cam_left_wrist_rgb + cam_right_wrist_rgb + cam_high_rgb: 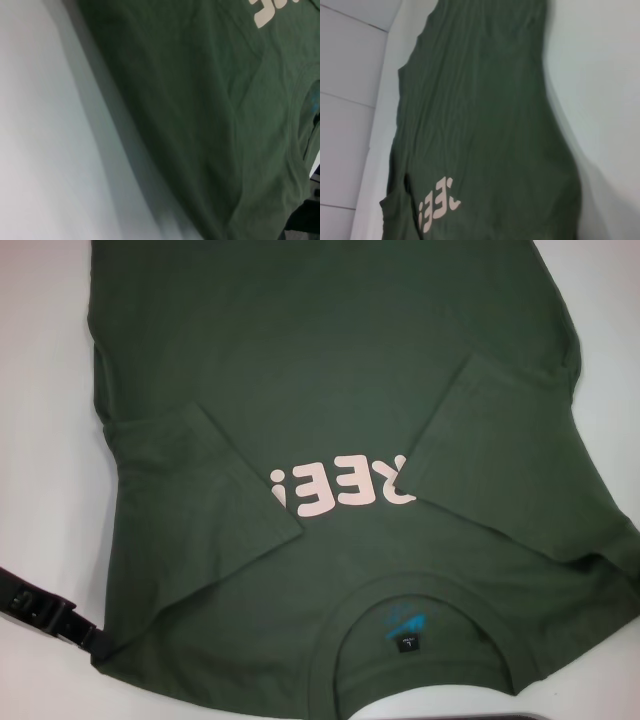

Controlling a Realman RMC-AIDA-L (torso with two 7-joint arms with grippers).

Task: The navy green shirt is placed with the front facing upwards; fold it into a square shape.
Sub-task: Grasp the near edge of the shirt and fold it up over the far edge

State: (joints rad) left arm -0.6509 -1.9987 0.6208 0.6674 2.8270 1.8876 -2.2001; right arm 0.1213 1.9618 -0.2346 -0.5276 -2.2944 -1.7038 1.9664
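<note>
Shirt [330, 390] lies flat on the white table [45, 390], collar nearest me, both sleeves folded in over the chest letters [340, 490]. My left pincer [85, 635] sits at the near left shoulder edge; it is closed on the cloth. Right pincer not seen. Judgement: grip both shoulder corners evenly, carry them toward the hem, keep edges aligned. The head view and the left wrist view show the neck label [405, 625]; the right wrist view shows the shirt's long side edge.

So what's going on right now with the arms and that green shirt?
Left gripper at the shirt's near left shoulder edge, fingers closed. Right gripper out of view. Navy green shirt front up, both sleeves folded in over the lettering. Nothing in the way.
</note>
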